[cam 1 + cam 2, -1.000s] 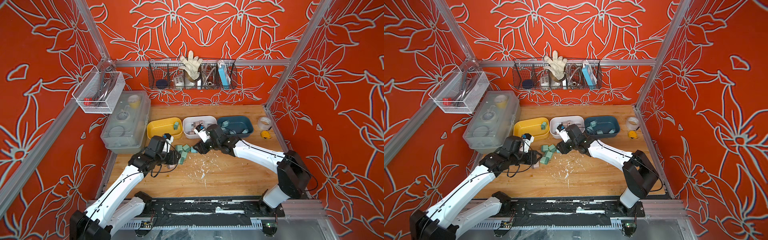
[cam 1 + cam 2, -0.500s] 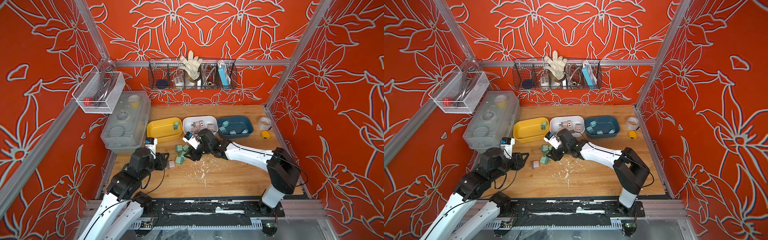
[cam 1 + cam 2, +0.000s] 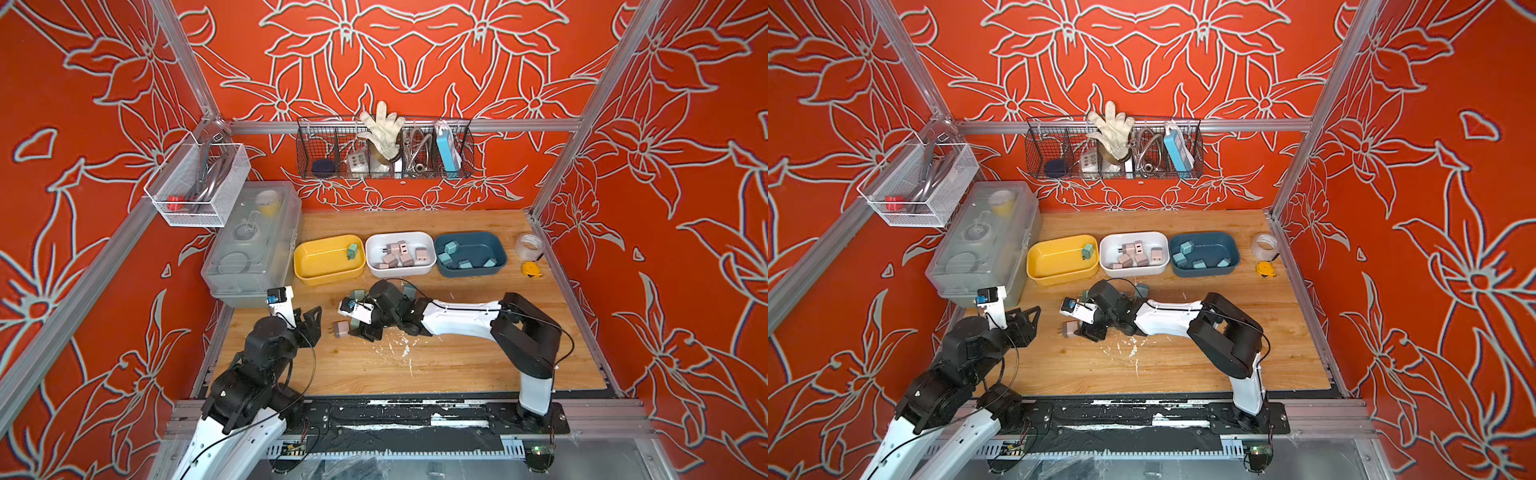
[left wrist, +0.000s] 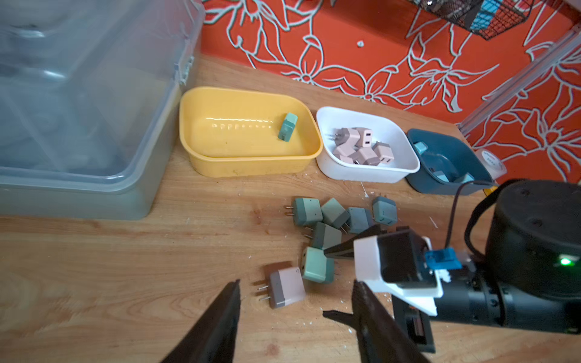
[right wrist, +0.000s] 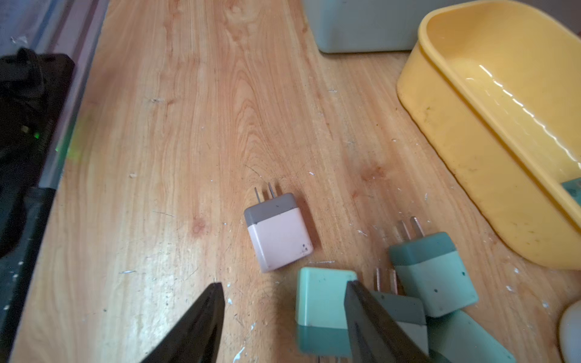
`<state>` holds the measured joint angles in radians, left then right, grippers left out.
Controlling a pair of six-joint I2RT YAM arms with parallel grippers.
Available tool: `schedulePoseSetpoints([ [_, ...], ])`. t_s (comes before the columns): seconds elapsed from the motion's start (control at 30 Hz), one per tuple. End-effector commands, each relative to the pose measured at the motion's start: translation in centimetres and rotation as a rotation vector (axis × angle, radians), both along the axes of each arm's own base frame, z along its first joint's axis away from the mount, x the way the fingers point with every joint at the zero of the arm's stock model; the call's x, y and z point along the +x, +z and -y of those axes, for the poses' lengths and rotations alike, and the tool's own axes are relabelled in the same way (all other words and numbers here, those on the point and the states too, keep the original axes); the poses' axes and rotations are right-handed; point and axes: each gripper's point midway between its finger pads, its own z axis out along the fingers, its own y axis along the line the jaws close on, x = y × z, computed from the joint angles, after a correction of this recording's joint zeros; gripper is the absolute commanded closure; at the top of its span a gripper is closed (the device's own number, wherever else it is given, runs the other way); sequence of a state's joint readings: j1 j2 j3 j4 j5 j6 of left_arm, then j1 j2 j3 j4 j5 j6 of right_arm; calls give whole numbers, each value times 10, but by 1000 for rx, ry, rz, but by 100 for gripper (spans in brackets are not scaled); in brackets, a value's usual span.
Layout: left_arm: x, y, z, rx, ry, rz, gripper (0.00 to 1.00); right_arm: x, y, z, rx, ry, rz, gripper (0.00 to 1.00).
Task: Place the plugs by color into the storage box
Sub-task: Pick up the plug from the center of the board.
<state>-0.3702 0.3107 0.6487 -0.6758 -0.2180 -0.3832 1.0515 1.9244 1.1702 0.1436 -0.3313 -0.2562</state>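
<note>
The left jaws are held apart, empty, at the near left of the tabletop (image 3: 457, 365). The right jaws are spread beside a loose pink plug (image 5: 278, 234), one tip over a green plug (image 5: 320, 295) of the cluster. Sorted plugs are seen farther back in the yellow bin (image 4: 248, 163), white bin (image 4: 361, 171) and blue bin (image 4: 440, 185).

Looking down from high in both top views over the whole bench (image 3: 457, 365); peering close from each wrist, sharing the pink plug (image 4: 287, 290).
</note>
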Motion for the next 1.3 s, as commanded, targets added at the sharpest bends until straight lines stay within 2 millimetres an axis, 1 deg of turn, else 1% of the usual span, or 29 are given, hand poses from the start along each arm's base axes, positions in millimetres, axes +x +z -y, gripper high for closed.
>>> schedulePoseSetpoints([
  [0.0,-2,11,-19,3,94,63,42,8,11,-20,58,35,75,33],
  [0.03,-4,12,-21,-1,106,71,42,7,9,-23,60,48,67,33],
  [0.1,-5,14,-23,-3,113,82,42,8,-3,-30,44,62,48,33],
  [0.17,-5,14,-23,-7,113,83,42,12,-13,-35,32,53,39,32],
  [0.23,-5,14,-22,-9,108,85,42,11,-23,-38,16,66,21,32],
  [0.37,-6,15,-22,-12,108,90,42,6,-36,-40,-2,90,-16,31],
  [0.5,-6,15,-21,-14,103,92,42,-3,-45,-39,-22,120,-66,31],
  [0.6,-7,16,-21,-17,102,99,42,-9,-47,-37,-39,136,-96,32],
  [0.8,-6,16,-19,-21,92,102,42,-12,-52,-27,-101,133,-119,33],
  [0.97,-5,15,-17,-21,81,99,42,-13,-57,-22,-144,125,-138,35],
  [1.13,-5,15,-18,-22,86,99,43,-10,-56,-24,-164,108,-150,37],
  [1.27,-4,14,-17,-21,78,93,42,-2,-55,-27,-176,69,-132,38],
])
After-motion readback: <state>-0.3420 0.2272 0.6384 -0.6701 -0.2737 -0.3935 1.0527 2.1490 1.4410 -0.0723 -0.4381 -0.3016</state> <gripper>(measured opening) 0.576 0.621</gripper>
